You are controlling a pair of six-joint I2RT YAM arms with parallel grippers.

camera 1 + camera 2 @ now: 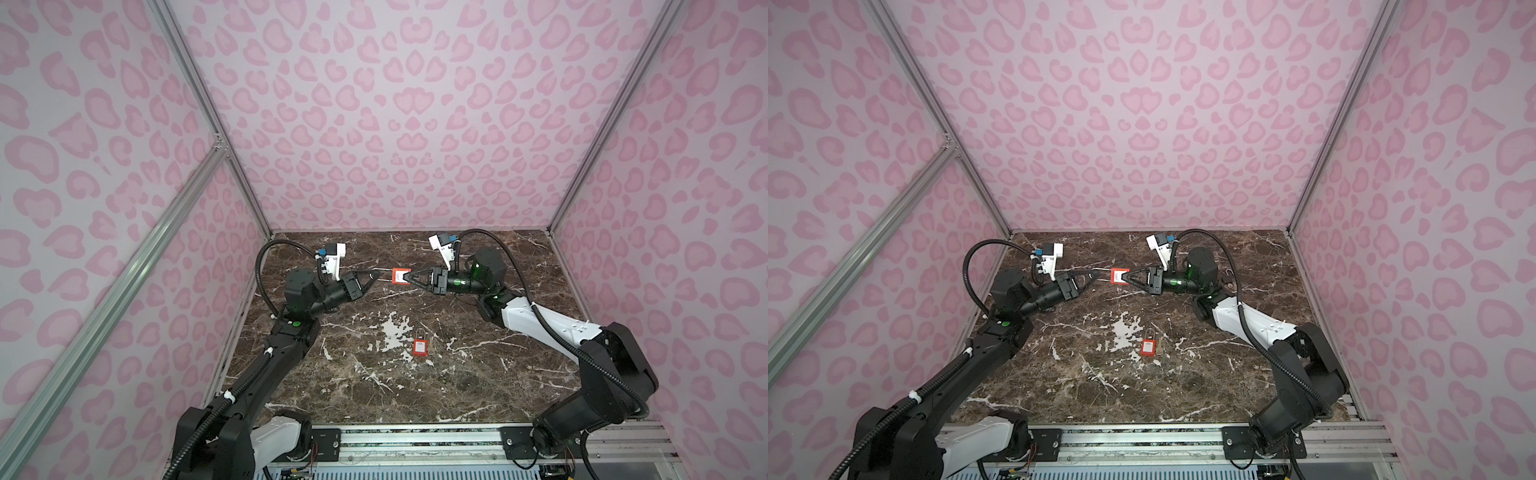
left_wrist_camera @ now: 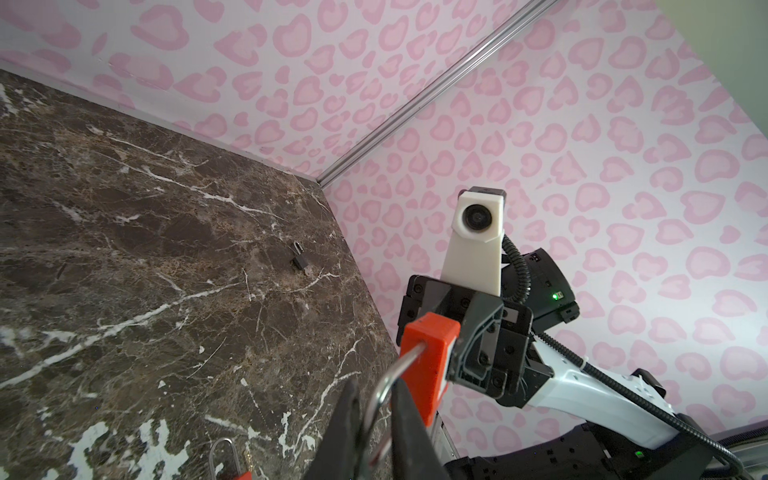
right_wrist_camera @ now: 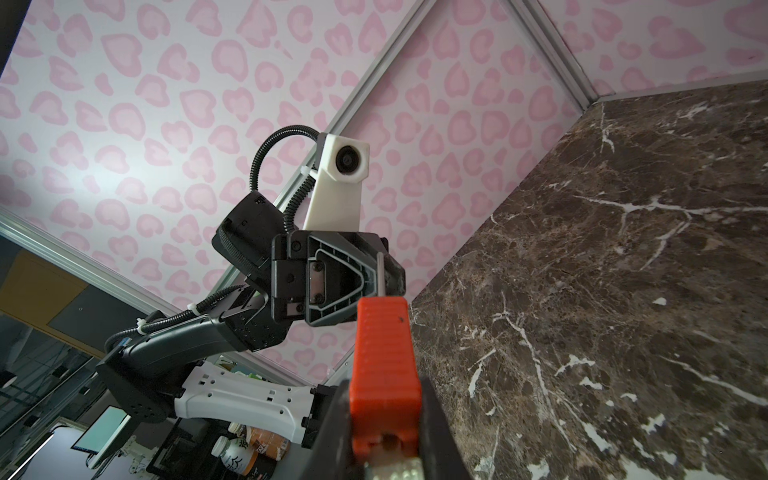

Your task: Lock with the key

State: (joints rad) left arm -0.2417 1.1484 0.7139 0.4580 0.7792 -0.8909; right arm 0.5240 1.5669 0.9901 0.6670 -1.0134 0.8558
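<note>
Meeting above the back half of the marbled worktop (image 1: pixel 478 374), both arms hold a red padlock (image 1: pixel 401 275) level between them, its long axis running from arm to arm. The right jaws are clamped on its body. The left jaws pinch the steel shackle (image 2: pixel 409 356), which points their way. The walls stand well apart, leaving open room all round. A second padlock (image 1: pixel 419 347) lies nearer the front, with what may be the key (image 1: pixel 432 347) just beside it, seemingly closer to the right arm.
</note>
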